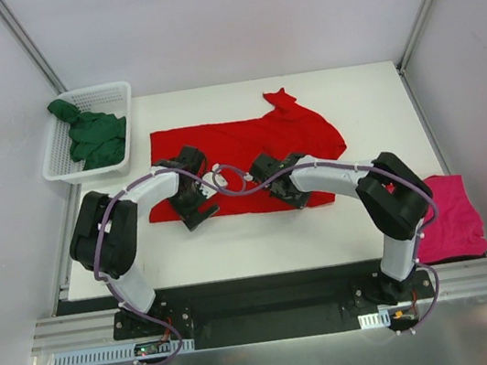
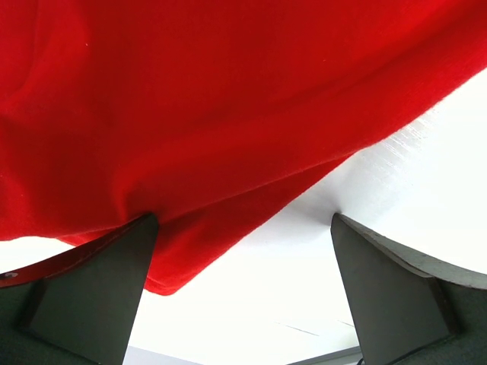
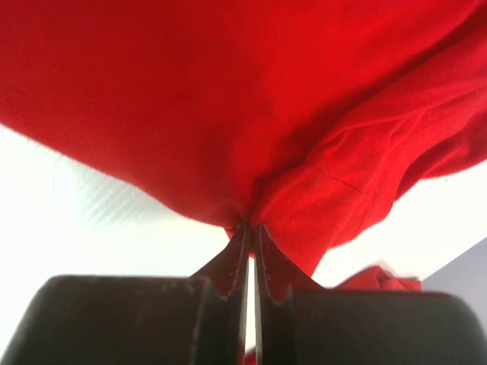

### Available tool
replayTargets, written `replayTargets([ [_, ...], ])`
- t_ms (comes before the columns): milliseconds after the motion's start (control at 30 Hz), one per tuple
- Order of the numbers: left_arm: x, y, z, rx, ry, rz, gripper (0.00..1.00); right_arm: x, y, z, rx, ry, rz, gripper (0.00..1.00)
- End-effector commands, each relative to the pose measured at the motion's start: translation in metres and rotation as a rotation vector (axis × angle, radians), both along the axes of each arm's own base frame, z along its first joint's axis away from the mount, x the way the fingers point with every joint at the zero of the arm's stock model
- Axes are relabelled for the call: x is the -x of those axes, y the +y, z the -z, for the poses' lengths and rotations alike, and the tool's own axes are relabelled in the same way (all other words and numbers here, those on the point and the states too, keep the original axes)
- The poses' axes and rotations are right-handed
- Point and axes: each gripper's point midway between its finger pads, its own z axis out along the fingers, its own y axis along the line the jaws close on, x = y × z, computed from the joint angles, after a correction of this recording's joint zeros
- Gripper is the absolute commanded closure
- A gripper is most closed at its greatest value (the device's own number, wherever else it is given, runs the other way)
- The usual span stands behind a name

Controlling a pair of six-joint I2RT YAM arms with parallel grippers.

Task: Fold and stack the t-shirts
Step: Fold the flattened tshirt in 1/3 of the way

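The red t-shirt [image 1: 246, 140] lies spread across the middle of the table, with one sleeve sticking up at the back. My right gripper [image 1: 294, 195] is at its near edge. In the right wrist view the gripper [image 3: 249, 226] is shut on a pinched fold of the red t-shirt [image 3: 228, 99]. My left gripper [image 1: 198, 210] is over the shirt's near left part. In the left wrist view it [image 2: 243, 251] is open, and a corner of the red t-shirt [image 2: 228, 114] lies beside its left finger [image 2: 99, 296]. The dark green t-shirt [image 1: 93, 137] lies crumpled in the basket. The magenta-pink t-shirt [image 1: 452, 214] lies at the table's right near edge.
The white mesh basket [image 1: 114, 96] stands at the back left corner, partly over the table's edge. Metal frame posts rise at the back left and back right. Bare white table [image 1: 263, 244] lies between the red t-shirt and the arm bases.
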Motion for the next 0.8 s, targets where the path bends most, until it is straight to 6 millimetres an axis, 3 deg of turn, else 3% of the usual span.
replayTargets([
  [0,0.011,0.019,0.022,-0.064,0.05,-0.009,0.01,0.013,-0.004,-0.026,0.015,0.033,-0.049,0.95],
  [33,0.01,0.019,0.023,-0.064,0.052,-0.01,0.01,0.014,-0.004,-0.029,0.007,0.033,-0.05,0.88],
  [100,0.006,0.017,0.022,-0.061,0.045,-0.013,0.01,0.018,-0.007,-0.031,0.011,0.046,-0.049,0.85],
  [233,0.001,0.014,0.02,-0.056,0.036,-0.02,0.01,0.021,-0.013,-0.03,0.02,0.042,-0.058,0.95],
  [767,0.003,0.021,0.01,-0.07,0.003,0.003,0.01,0.033,-0.029,-0.016,0.043,0.087,-0.074,0.99],
])
